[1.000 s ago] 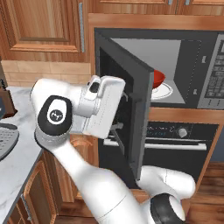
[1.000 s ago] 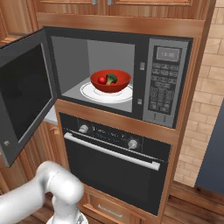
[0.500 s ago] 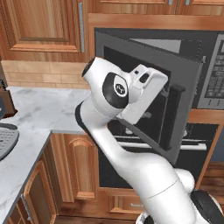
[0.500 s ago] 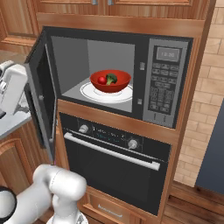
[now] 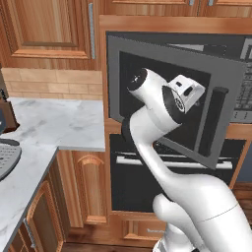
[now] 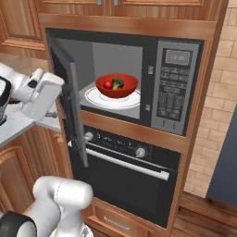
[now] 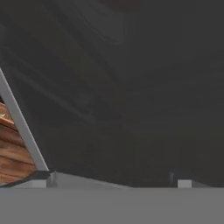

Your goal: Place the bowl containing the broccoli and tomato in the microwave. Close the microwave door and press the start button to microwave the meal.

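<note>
Bowl w/ broccoli & tomato sits on the turntable inside the microwave, so placing is done; door half-swung, hand pressed to its outer face; fingers spread wide, holding nothing; left: shut door fully, press start on keypad.

The microwave keypad buttons are too blurred to read.

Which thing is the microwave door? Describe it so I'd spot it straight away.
Find the grey microwave built into the wooden cabinets above the black oven. The microwave door hangs from its left edge, swung partway: a grey-framed panel with a dark window. Its black bar handle stands vertical, whereas the oven's silver handle runs horizontal.
</note>
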